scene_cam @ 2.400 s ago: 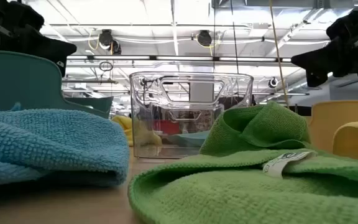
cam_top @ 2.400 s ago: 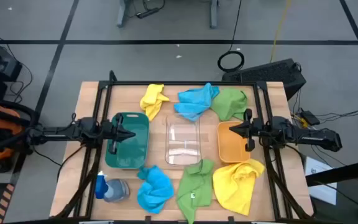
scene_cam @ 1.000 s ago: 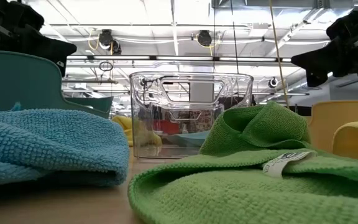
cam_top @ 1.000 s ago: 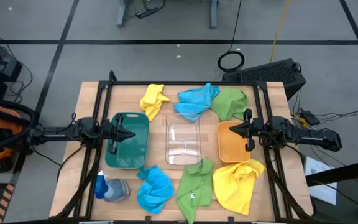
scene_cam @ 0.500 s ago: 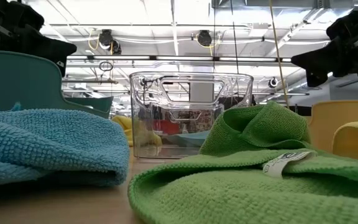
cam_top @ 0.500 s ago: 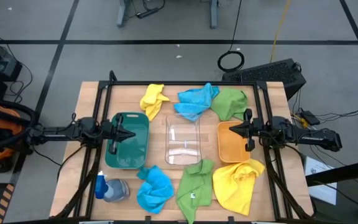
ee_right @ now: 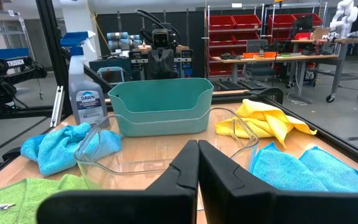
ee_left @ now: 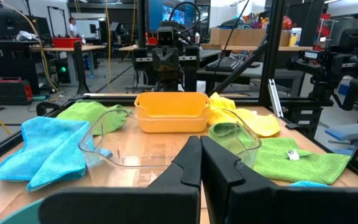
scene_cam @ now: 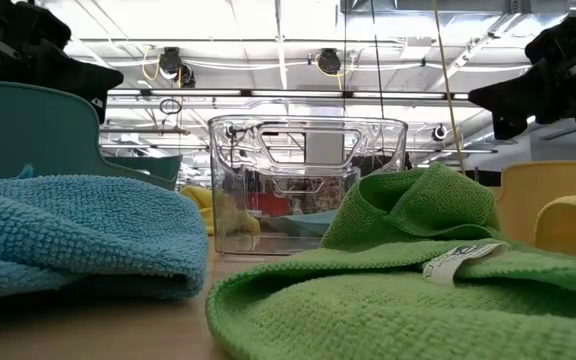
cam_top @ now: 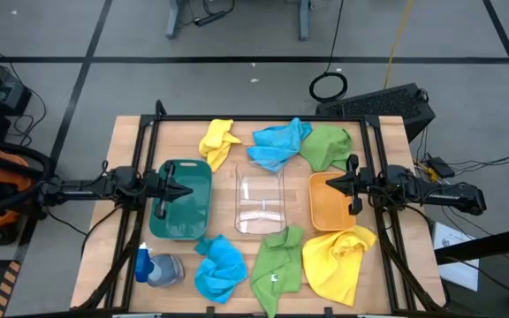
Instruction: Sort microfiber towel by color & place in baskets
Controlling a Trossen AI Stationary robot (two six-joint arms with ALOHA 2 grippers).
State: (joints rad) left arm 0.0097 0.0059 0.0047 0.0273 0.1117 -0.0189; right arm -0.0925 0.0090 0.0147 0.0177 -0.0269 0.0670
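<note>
From above, around the clear tub (cam_top: 260, 200), the green tub (cam_top: 184, 200) sits left and the orange tub (cam_top: 333, 202) right, with yellow (cam_top: 217, 140), blue (cam_top: 277, 144) and green (cam_top: 327, 145) towels beyond it and blue (cam_top: 219, 268), green (cam_top: 276, 268) and yellow (cam_top: 338, 261) ones on its near side; the left gripper (cam_top: 186, 191) hangs over the green tub and the right gripper (cam_top: 330, 184) over the orange tub, each closed on nothing. At table height the clear tub (scene_cam: 306, 182) stands behind the near green towel (scene_cam: 408, 290); both wrist views show fingers pressed together, so I judge the first pick needs them spread, then dropped onto a bunched fold beside the matching tub. Nothing has shifted since the earlier frames.
</note>
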